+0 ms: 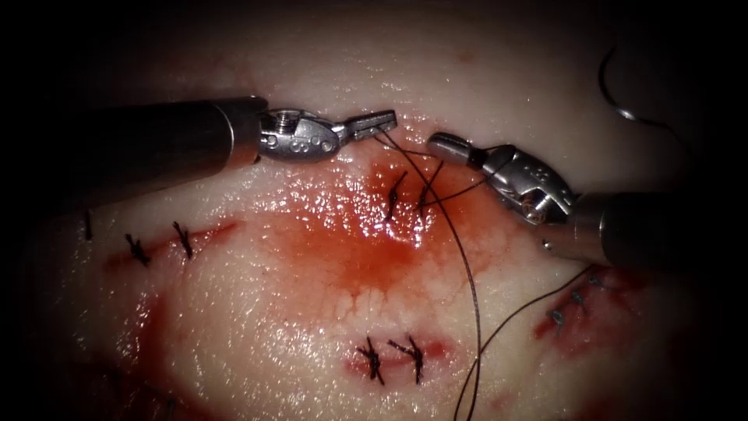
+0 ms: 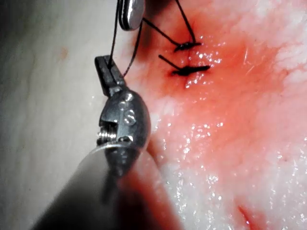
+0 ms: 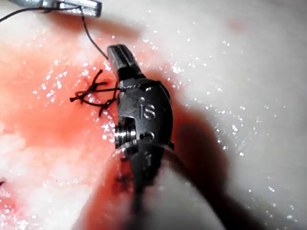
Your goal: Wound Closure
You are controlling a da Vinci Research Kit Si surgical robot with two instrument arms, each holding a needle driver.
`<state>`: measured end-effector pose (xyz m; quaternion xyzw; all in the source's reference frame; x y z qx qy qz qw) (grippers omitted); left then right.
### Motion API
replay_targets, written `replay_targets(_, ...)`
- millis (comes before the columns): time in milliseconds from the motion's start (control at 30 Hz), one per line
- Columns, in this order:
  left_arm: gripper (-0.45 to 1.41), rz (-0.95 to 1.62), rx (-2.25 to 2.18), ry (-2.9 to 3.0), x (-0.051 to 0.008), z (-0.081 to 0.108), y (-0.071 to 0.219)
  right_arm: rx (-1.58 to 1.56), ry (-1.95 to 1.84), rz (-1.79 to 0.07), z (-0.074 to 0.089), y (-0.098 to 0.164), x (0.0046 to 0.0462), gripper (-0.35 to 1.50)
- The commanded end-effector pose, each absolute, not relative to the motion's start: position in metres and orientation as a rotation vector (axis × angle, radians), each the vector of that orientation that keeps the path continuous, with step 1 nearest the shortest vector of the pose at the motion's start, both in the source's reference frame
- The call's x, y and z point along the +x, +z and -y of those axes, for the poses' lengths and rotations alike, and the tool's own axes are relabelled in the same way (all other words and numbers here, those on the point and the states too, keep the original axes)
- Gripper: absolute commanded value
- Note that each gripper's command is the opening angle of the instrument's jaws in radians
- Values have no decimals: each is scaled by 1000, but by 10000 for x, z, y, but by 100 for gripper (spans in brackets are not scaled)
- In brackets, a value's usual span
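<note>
My left tool (image 1: 382, 121) comes in from the left, and its jaws (image 2: 106, 67) are shut on the thread (image 1: 466, 273) just above the stitched cut (image 1: 409, 199). From there the thread runs down over the tissue (image 1: 257, 312). The right tool (image 1: 444, 143) lies close on the right with its jaws (image 3: 120, 55) shut and nothing between them. A turn of thread (image 3: 108, 89) crosses its jaws and leads to the two stitches. The curved needle (image 1: 612, 90) lies free on the tissue at the far upper right, held by neither tool.
Red fluid (image 1: 366, 249) pools below the two stitches. Other short cuts bear stitches: one at the left (image 1: 160, 243), one at the bottom (image 1: 393, 357), one at the lower right (image 1: 575, 302). The left tool's tip (image 3: 91, 7) sits near the right tool's jaws.
</note>
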<state>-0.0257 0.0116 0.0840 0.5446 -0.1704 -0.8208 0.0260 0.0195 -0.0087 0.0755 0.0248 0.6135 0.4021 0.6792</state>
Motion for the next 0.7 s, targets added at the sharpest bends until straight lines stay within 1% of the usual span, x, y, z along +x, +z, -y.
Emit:
replay_targets(33, -45, 529, 1681, -2544, -263, -125, 849, 56, 871, -1384, 103, 757, 203, -35)
replay_targets(367, -45, 556, 1638, -2574, -273, -196, 867, 36, 786, -1390, 129, 760, 205, -35)
replay_targets(600, -45, 752, 1497, -2595, -275, -240, 863, 41, 727, -1381, 149, 764, 209, -35)
replay_targets(700, -45, 876, 1330, -2592, -272, -261, 859, 44, 705, -1377, 159, 765, 210, -35)
